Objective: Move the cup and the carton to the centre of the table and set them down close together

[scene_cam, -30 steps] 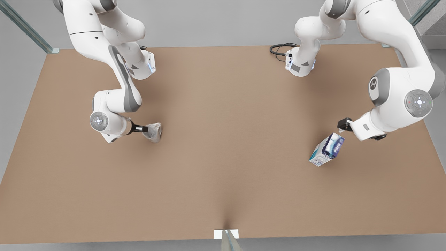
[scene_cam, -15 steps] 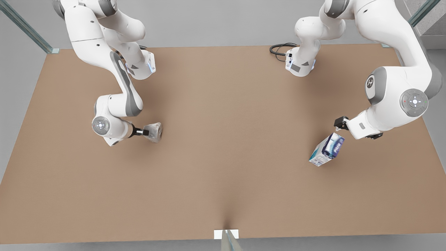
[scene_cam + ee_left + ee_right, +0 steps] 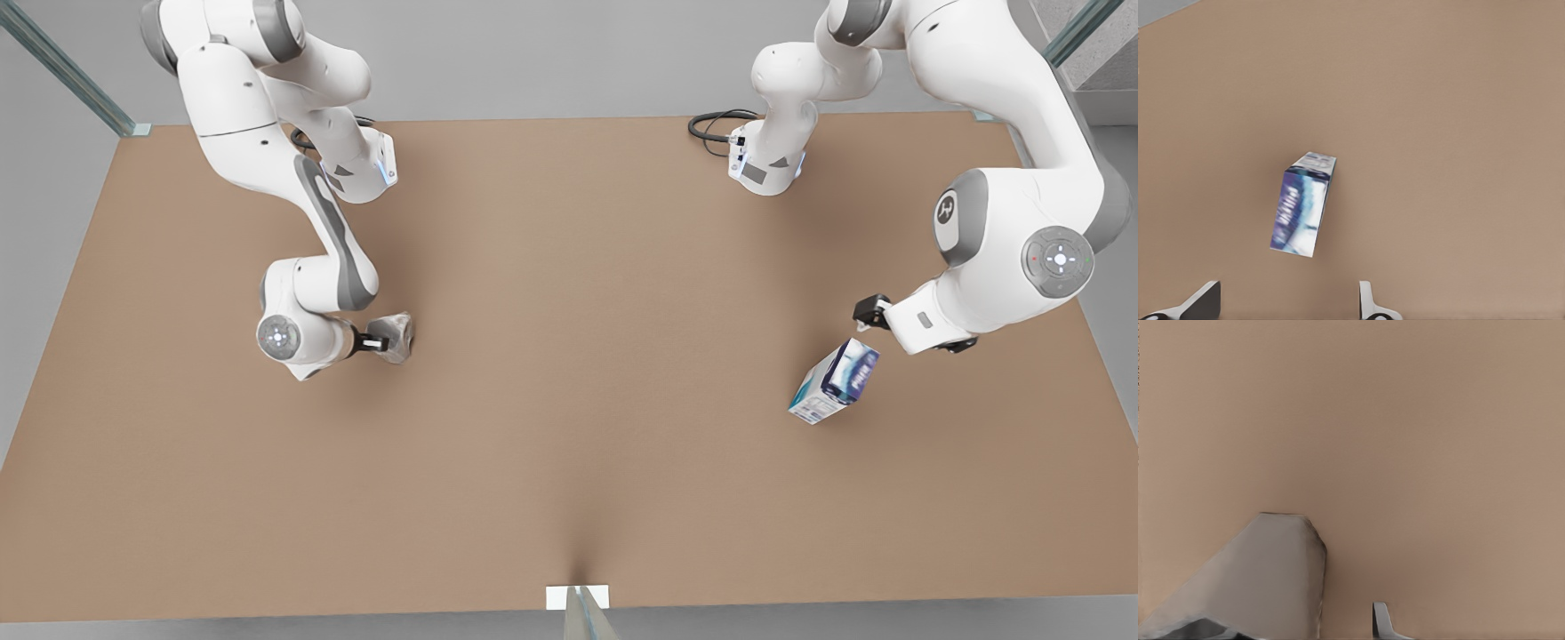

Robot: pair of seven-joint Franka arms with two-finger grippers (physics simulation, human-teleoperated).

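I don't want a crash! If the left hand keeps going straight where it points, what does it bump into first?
Most likely the carton. It sits ahead of the left hand, between its open fingers, standing on the table. How far off is unclear.

Brown table carries cup, carton.

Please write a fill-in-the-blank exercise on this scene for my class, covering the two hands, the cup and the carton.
1. The left hand, fingers apart, hangs near the ____ without touching it.
2. The right hand is at the ____.
3. Both things sit far apart on the light brown ____.

Missing words: carton; cup; table.
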